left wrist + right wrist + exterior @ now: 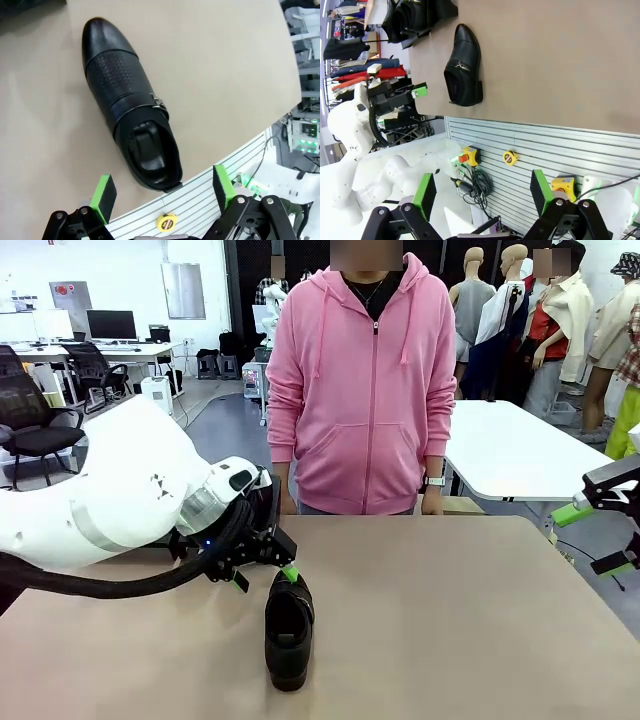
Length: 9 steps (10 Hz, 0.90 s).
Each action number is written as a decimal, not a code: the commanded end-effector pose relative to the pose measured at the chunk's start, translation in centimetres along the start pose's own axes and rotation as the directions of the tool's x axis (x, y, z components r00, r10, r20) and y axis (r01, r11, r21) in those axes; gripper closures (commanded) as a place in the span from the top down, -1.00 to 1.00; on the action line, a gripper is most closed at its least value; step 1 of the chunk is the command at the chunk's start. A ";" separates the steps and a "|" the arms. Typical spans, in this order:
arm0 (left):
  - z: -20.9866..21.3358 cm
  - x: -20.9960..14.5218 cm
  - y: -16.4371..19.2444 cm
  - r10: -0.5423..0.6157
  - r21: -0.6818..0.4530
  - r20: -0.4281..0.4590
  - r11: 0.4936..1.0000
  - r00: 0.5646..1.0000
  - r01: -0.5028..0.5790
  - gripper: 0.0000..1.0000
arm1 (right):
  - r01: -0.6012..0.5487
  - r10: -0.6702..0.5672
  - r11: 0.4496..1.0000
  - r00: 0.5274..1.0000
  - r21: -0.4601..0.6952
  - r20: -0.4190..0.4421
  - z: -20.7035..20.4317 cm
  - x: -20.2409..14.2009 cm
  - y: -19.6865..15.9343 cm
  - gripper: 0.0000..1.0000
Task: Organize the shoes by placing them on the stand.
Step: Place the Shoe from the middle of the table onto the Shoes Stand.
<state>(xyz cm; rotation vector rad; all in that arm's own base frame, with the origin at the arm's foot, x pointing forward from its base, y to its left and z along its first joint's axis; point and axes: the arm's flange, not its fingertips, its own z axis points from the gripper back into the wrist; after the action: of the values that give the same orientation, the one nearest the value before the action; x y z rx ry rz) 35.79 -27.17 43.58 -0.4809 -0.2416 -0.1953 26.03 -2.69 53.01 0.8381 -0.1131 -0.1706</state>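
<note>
One black glossy shoe (288, 630) lies on the tan table, toe toward the far edge. My left gripper (265, 577) hangs open just above its heel end. In the left wrist view the shoe (130, 115) lies beyond the green pads (102, 192), and the left gripper (162, 187) holds nothing. My right gripper (597, 538) is open off the table's right edge, well away from the shoe. The right wrist view has the right gripper (482, 192) open, the shoe (465, 67) on the table, and more black shoes on what looks like the stand (415, 17) at the far end.
A person in a pink hoodie (365, 390) stands at the far edge, hands down by the table (450, 620). The left arm's white bulk (110, 490) covers the table's left part. A slatted panel (545, 145) with yellow buttons runs below the near edge.
</note>
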 end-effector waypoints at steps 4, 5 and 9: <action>-3.7 -0.4 1.2 0.276 0.264 -0.087 0.933 0.957 -0.245 1.00 | -0.020 0.020 1.000 1.000 0.024 0.000 0.2 0.2 0.1 1.00; -4.3 -0.4 1.1 0.282 0.274 -0.078 0.928 0.956 -0.251 1.00 | -0.020 0.020 1.000 1.000 0.024 0.000 0.2 0.2 0.1 1.00; -7.3 0.6 1.4 0.327 0.276 -0.093 0.916 0.940 -0.291 1.00 | -0.020 0.020 1.000 1.000 0.024 0.000 0.2 0.2 0.1 1.00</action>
<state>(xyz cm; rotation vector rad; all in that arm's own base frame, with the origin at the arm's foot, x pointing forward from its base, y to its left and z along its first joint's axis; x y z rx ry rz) 37.36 -29.06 36.99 -0.2510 -0.0520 0.1005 26.03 -2.71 53.04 0.8380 -0.1132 -0.1709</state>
